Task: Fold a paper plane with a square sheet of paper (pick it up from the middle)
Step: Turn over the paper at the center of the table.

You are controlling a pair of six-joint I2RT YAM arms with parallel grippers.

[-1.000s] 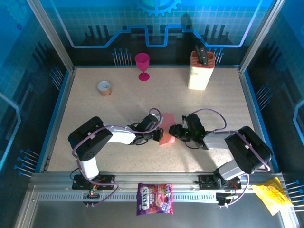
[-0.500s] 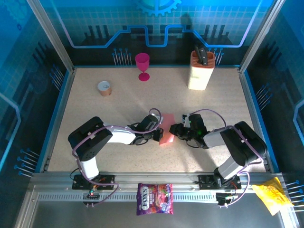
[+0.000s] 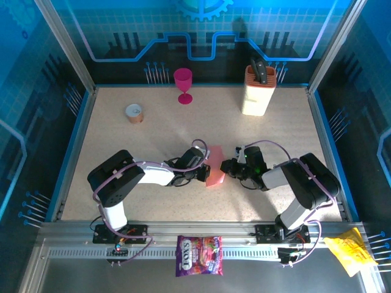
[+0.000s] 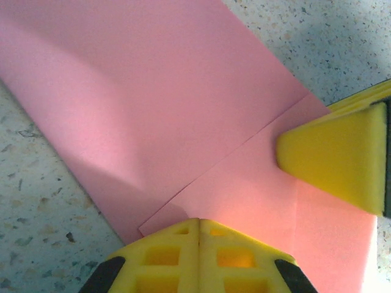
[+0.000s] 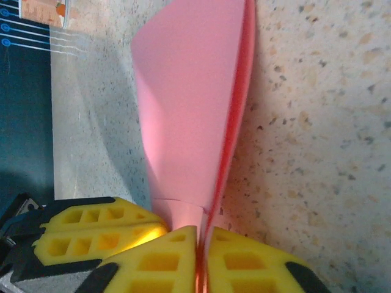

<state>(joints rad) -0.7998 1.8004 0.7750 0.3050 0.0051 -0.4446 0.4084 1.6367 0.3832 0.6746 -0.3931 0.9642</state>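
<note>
The salmon-pink sheet of paper (image 3: pixel 215 167) lies folded at mid-table between both grippers. In the left wrist view the paper (image 4: pixel 153 91) shows a folded flap with a diagonal edge. My left gripper (image 4: pixel 199 221) is shut, its joined tips resting on that flap, with no paper seen between them. It sits at the sheet's left edge (image 3: pixel 205 173). My right gripper (image 5: pixel 198 235) is shut on the paper's (image 5: pixel 189 110) doubled edge, which runs up between its fingers. From above it (image 3: pixel 227 167) is at the sheet's right side. One right finger (image 4: pixel 333 152) lies on the paper.
A magenta goblet (image 3: pixel 182 82) and a cream knife block (image 3: pixel 258 90) stand at the back. A tape roll (image 3: pixel 134 112) lies at the back left. A purple candy bag (image 3: pixel 199 255) and a yellow wrapper (image 3: pixel 350 251) rest on the near rail.
The right arm's forearm has swung a little toward the centre, and its gripper stays on the paper. The left arm and the sheet have hardly moved.
</note>
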